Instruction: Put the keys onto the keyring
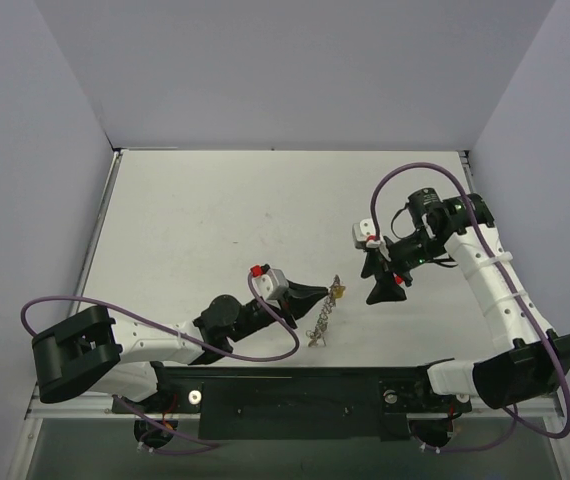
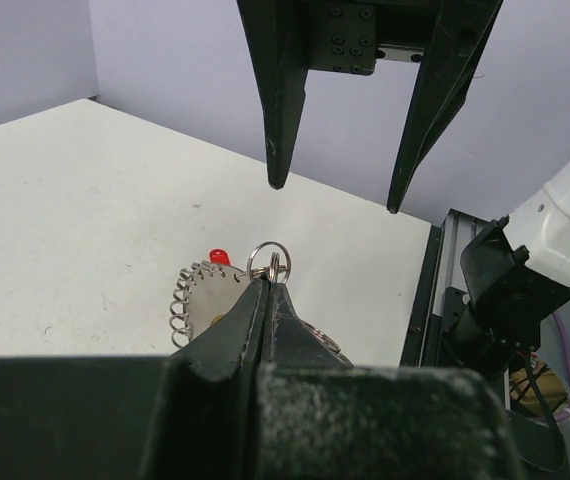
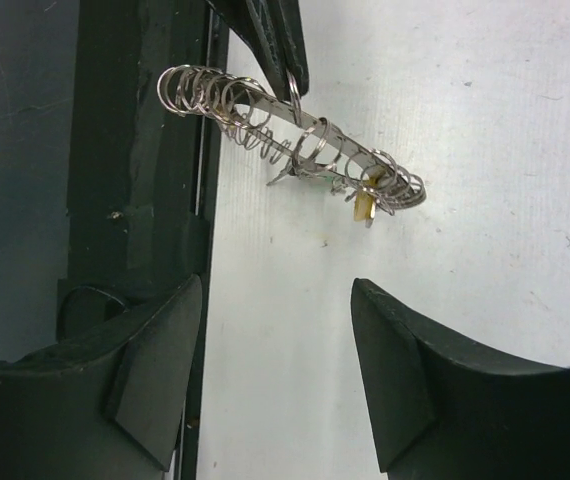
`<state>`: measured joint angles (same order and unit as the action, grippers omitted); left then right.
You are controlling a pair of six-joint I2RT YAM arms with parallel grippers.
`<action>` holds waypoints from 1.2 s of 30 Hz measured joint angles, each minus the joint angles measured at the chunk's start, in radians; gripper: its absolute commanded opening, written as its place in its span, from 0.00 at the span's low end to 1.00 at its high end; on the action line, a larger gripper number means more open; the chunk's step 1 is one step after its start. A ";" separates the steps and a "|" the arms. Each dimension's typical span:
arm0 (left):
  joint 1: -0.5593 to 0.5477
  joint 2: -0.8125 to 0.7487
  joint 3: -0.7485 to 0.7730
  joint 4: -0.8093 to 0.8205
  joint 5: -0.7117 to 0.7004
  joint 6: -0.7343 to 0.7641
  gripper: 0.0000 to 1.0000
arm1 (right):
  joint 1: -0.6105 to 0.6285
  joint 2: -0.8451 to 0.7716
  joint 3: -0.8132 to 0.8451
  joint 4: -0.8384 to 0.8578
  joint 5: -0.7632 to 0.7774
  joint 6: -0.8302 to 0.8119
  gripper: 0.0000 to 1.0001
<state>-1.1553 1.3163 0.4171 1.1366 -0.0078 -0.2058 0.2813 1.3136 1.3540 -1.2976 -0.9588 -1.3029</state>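
Note:
The keyring is a silvery coil hanging slantwise above the table from my left gripper. In the left wrist view that gripper is shut on the small rings at the keyring's upper end, and a small red thing shows behind the coil. In the right wrist view the keyring carries a yellow-headed key near its far end, with a hint of green beside it. My right gripper stands open just right of the coil, apart from it and holding nothing.
The white table is walled by pale panels on three sides. A black rail with the arm bases runs along the near edge, close below the hanging coil. The right gripper's fingers loom above the left gripper's tip.

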 measured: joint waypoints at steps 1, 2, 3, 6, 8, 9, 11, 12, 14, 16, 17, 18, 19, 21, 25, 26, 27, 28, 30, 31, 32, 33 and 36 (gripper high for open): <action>0.000 0.000 0.000 0.000 -0.006 0.000 0.00 | -0.017 -0.002 -0.002 -0.001 -0.007 -0.008 0.59; 0.001 0.000 0.000 0.000 -0.012 0.000 0.00 | -0.040 -0.005 -0.006 -0.002 -0.023 -0.022 0.60; 0.001 -0.001 0.000 0.000 -0.015 0.000 0.00 | -0.058 -0.006 -0.011 -0.002 -0.032 -0.032 0.62; 0.001 -0.007 0.001 -0.001 -0.023 0.000 0.00 | -0.121 -0.011 -0.043 -0.004 -0.072 -0.069 0.64; 0.001 -0.013 0.002 -0.001 -0.025 0.000 0.00 | -0.151 -0.011 -0.065 -0.004 -0.090 -0.084 0.65; 0.001 -0.016 0.004 -0.001 -0.026 0.000 0.00 | -0.164 -0.011 -0.074 -0.005 -0.098 -0.090 0.65; 0.003 -0.024 0.008 -0.002 -0.027 0.001 0.00 | -0.186 -0.011 -0.086 -0.005 -0.111 -0.098 0.65; 0.003 -0.028 0.008 -0.002 -0.027 0.000 0.00 | -0.196 -0.011 -0.089 -0.005 -0.120 -0.101 0.65; 0.003 -0.034 0.008 -0.002 -0.027 0.000 0.00 | -0.213 -0.011 -0.097 -0.005 -0.134 -0.108 0.66; 0.003 -0.039 0.008 -0.002 -0.027 0.003 0.00 | -0.225 -0.014 -0.107 -0.005 -0.146 -0.113 0.66; 0.003 -0.041 0.008 -0.002 -0.027 0.004 0.00 | -0.229 -0.016 -0.111 -0.005 -0.150 -0.113 0.66; 0.003 -0.043 0.008 -0.002 -0.027 0.005 0.00 | -0.230 -0.019 -0.116 -0.005 -0.154 -0.113 0.66; 0.003 -0.045 0.008 -0.002 -0.027 0.006 0.00 | -0.230 -0.023 -0.119 -0.006 -0.158 -0.114 0.66; 0.005 -0.054 0.008 -0.002 -0.031 0.008 0.00 | -0.230 -0.029 -0.120 -0.006 -0.166 -0.114 0.66; 0.005 -0.079 0.008 -0.002 -0.041 0.011 0.00 | -0.230 -0.033 -0.120 -0.007 -0.178 -0.115 0.66; 0.005 -0.084 0.008 -0.002 -0.043 0.013 0.00 | -0.229 -0.033 -0.120 -0.007 -0.180 -0.114 0.66; 0.005 -0.088 0.008 -0.002 -0.047 0.016 0.00 | -0.228 -0.033 -0.120 -0.008 -0.183 -0.113 0.66; 0.005 -0.089 0.008 -0.002 -0.049 0.017 0.00 | -0.227 -0.032 -0.119 -0.008 -0.183 -0.112 0.66; 0.005 -0.090 0.008 -0.003 -0.053 0.024 0.00 | -0.219 -0.031 -0.114 -0.008 -0.183 -0.110 0.66; 0.005 -0.090 0.008 -0.003 -0.056 0.026 0.00 | -0.214 -0.031 -0.109 -0.008 -0.182 -0.109 0.66; 0.005 -0.090 0.008 -0.003 -0.058 0.027 0.00 | -0.208 -0.030 -0.105 -0.008 -0.182 -0.109 0.66; 0.005 -0.090 0.008 -0.003 -0.060 0.029 0.00 | -0.200 -0.030 -0.099 -0.008 -0.182 -0.108 0.66; 0.005 -0.089 0.008 -0.003 -0.061 0.030 0.00 | -0.169 -0.030 -0.090 -0.008 -0.177 -0.108 0.66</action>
<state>-1.1500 1.2270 0.4248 1.1332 -0.0692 -0.1757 0.1127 1.2835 1.2644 -1.3060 -1.1362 -1.4113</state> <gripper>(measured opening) 0.019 0.660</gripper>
